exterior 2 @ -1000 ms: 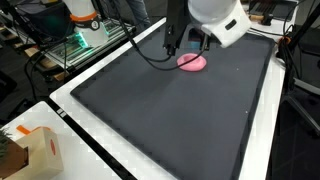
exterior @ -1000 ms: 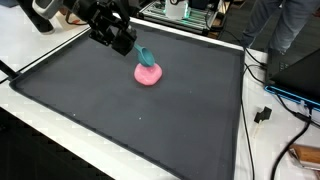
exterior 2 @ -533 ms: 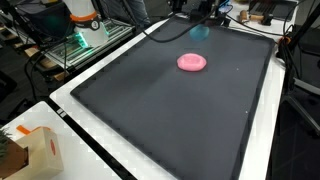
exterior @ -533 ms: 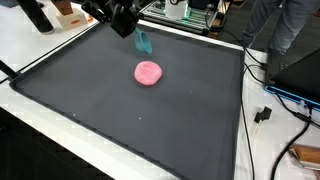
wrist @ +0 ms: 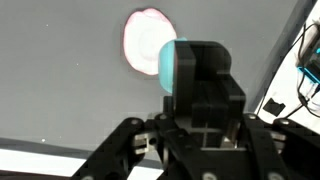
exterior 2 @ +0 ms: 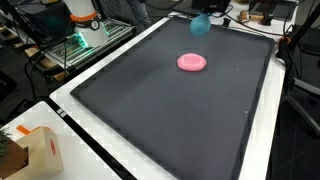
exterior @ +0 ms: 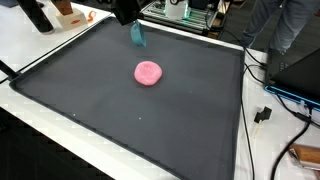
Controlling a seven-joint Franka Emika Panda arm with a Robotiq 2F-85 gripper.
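Hand (exterior: 130, 20): clamped on teal object (exterior: 137, 36), high over the desk (exterior: 150, 125). Pink disc (exterior: 148, 72): flat on desk, below.

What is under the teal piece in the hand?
The pink disc: the teal piece hangs in the hand, above it. The pink disc lies well below; in the wrist view the piece covers its edge.
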